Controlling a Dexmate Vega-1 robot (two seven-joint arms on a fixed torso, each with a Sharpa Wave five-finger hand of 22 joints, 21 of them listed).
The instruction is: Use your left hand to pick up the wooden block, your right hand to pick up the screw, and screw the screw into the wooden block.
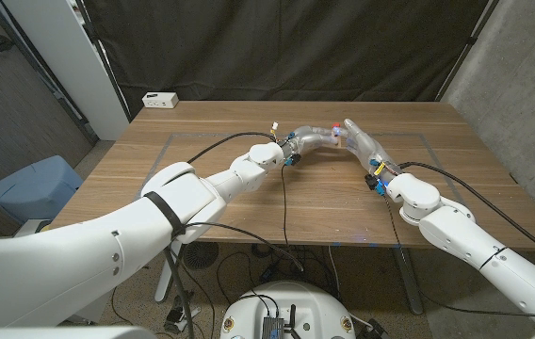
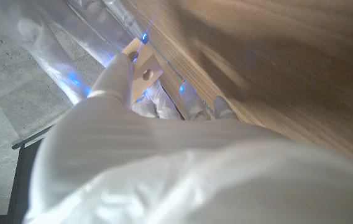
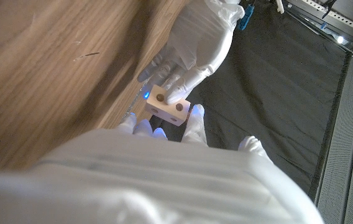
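Black curtains hung behind a wooden bench (image 1: 249,188) that filled the middle of the head view, with grey wall at the upper right.

At upper centre of that view, a little right of the middle, the wooden block (image 1: 337,135) showed as a small pale shape between the two robot hands, above the bench. In the right wrist view the block (image 3: 169,106) sat just above centre, light wood with two round holes on its facing side and a blue glow at its left edge. In the left wrist view it (image 2: 142,65) appeared at the upper left, again with holes visible.

The left robot hand (image 1: 311,141), gloved in white, reached in from the left; in the right wrist view its fingers (image 3: 178,86) lay on the block from above, gripping it. The right robot hand (image 1: 360,143) came in from the right, its fingertips (image 3: 144,127) just under the block with blue light on them. It held nothing, and the screw was too small or hidden to make out.

A white box (image 1: 160,99) stood at the bench's far left corner, well apart from the hands. A blue chair (image 1: 32,193) sat at the left edge of the frame.
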